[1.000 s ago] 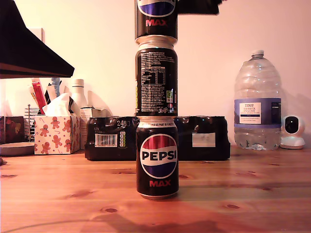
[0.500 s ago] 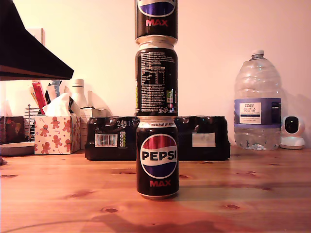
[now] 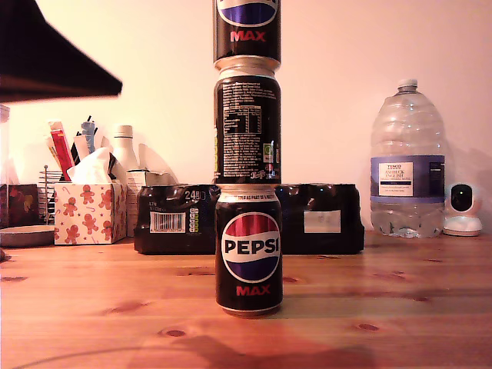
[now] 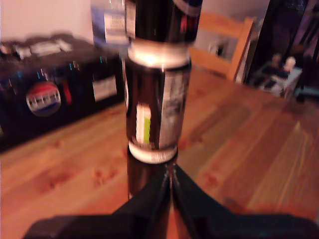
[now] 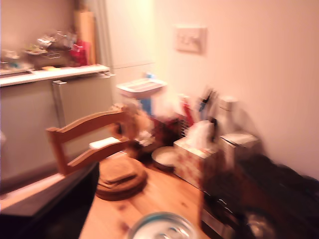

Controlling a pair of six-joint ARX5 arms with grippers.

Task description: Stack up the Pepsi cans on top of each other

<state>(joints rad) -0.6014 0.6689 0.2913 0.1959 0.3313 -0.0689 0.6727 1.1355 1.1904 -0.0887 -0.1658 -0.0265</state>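
Pine worktop (image 3: pixel 400 307) carries the stack: bottom can (image 3: pixel 248 250) near the front, middle can (image 3: pixel 247 127) on its rim, top can (image 3: pixel 247 31) above that, cut off by the exterior view's upper edge. A multipack (image 3: pixel 323 219) sits behind. My first gripper (image 4: pixel 171 181) is beside the column with its jaws together on nothing. My second gripper's jaws are out of view; its camera looks at a chair (image 5: pixel 89 137) and a tissue box (image 5: pixel 192 157). Judging by the narrow column, any brush from an arm could topple it.
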